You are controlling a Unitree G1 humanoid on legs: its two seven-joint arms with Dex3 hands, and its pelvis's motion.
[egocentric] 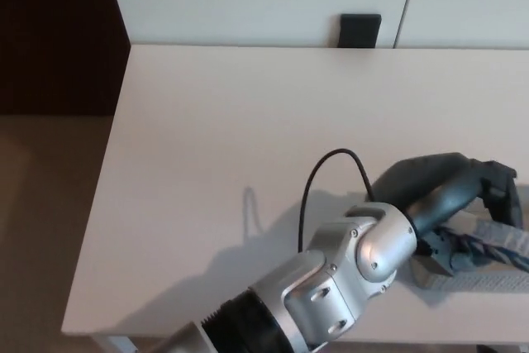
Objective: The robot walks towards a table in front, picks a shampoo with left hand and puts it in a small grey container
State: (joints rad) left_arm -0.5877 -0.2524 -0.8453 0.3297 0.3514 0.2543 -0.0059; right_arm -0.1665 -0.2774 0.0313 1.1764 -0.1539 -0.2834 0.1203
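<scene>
The left robot hand hangs at the tabletop's near right, just over the grey container; its grip cannot be told, and the shampoo, not clearly seen, probably lies under it.

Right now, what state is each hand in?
Left hand: cannot be told from this view; it is by the grey container.
Right hand: not in view.
</scene>
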